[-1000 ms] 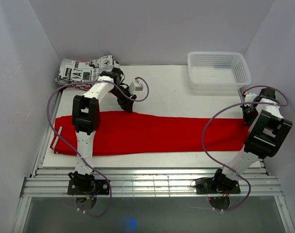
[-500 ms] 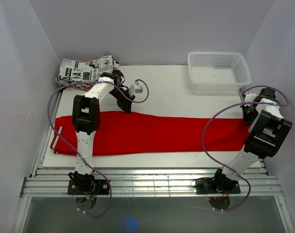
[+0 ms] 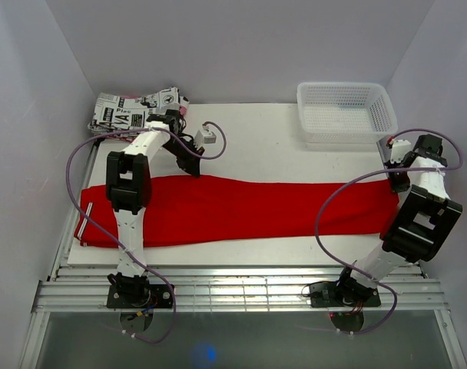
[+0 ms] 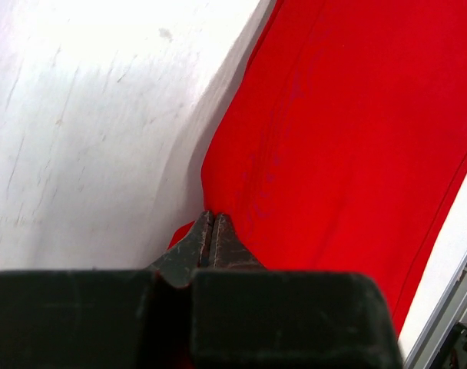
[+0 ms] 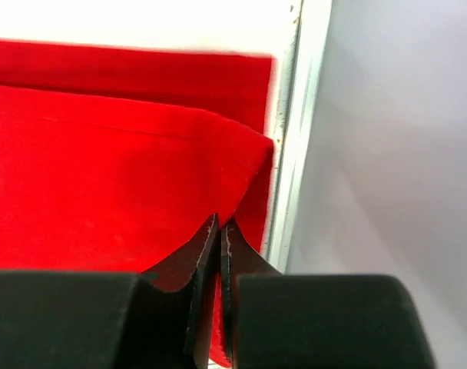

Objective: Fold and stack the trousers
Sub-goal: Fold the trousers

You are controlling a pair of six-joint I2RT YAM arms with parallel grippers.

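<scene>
**Both my grippers pinch the long, bright red soft-fabric trousers (image 3: pixel 249 209), which lie stretched almost the full width of the white table (image 3: pixel 279 150).**

My left gripper (image 4: pixel 210 223) is closed, its fingertips meeting on a raised fold at the trousers' far edge. Red cloth spreads ahead of it and to its right, and bare table lies to its left. My right gripper (image 5: pixel 220 227) is clamped too, with a peak of red cloth drawn up between its fingers at the garment's end. The table's metal edge rail (image 5: pixel 295 115) runs just to its right. Beyond my left hand lies a folded black-and-white newspaper-print garment (image 3: pixel 130 114). Beyond my right hand stands a white plastic mesh basket (image 3: pixel 345 87), apart from the trousers.
</scene>
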